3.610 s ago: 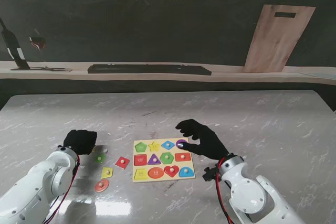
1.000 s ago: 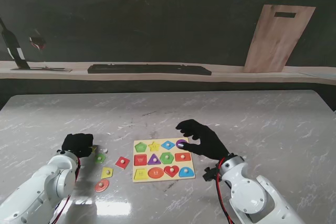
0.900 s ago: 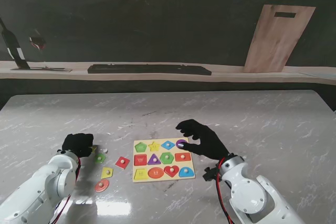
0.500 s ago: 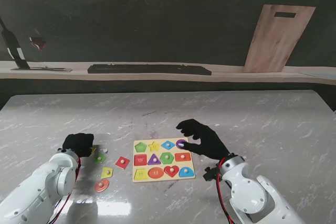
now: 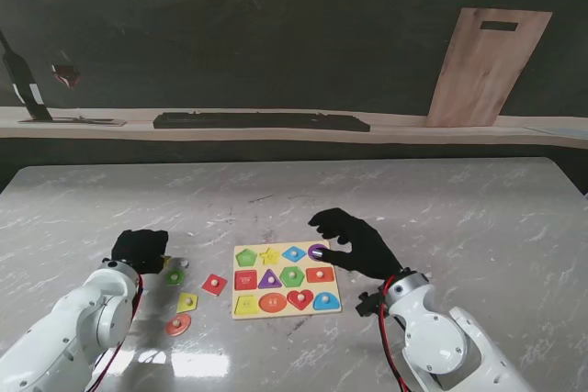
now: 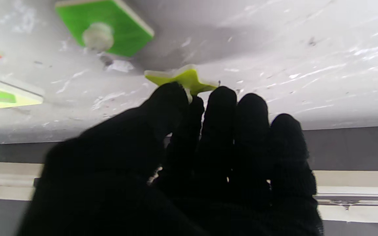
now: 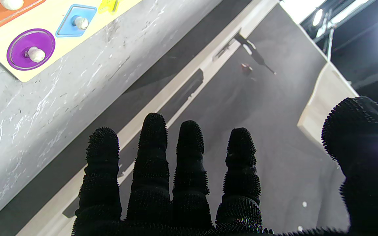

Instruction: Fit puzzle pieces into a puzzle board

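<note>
Stand view, lower left: our left hand (image 5: 139, 249) sits low over the table, fingers bunched around a yellow-green star piece (image 6: 184, 78), thumb and fingertips (image 6: 220, 98) pinching it just above the marble. A green piece (image 6: 105, 24) lies just beside it. At lower centre the puzzle board (image 5: 286, 280) lies flat, its slots mostly filled with coloured shapes. Our right hand (image 5: 354, 242) hovers over the board's right edge, fingers spread and grasping nothing.
</note>
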{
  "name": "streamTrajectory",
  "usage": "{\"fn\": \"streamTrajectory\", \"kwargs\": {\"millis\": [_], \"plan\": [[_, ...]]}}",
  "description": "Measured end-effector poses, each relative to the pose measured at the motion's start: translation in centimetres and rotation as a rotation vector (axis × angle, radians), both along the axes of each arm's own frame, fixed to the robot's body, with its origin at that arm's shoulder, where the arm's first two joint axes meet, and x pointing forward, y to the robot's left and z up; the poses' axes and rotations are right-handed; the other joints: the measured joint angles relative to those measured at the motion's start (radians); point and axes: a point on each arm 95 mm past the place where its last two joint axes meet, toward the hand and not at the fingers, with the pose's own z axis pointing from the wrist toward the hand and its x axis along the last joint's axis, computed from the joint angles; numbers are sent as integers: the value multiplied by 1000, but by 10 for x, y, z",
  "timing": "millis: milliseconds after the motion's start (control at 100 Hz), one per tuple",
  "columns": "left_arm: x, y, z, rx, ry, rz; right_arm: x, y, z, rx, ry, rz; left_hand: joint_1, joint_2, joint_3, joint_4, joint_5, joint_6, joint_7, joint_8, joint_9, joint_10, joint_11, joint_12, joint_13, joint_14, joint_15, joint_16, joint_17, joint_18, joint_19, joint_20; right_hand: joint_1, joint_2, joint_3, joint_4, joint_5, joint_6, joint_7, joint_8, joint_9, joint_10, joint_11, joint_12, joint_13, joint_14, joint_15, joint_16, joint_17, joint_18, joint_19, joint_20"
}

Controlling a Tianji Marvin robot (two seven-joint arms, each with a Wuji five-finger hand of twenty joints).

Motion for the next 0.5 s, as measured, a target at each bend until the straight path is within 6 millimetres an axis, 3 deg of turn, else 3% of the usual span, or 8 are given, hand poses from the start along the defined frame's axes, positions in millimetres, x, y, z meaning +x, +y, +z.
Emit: {"fn": "streamTrajectory", "kwargs": {"millis": [500], "plan": [[15,-58,16,-74,32,-176,-1,-1,0,9,-5,0,0,0,0,0,0,0,2,9,0,0,13,0,0,0,13,0,0,0,6,10,0,5,0,0,1,-1,0,0,0,0,0,0,0,0,0,0,0,0,0,0]]}}
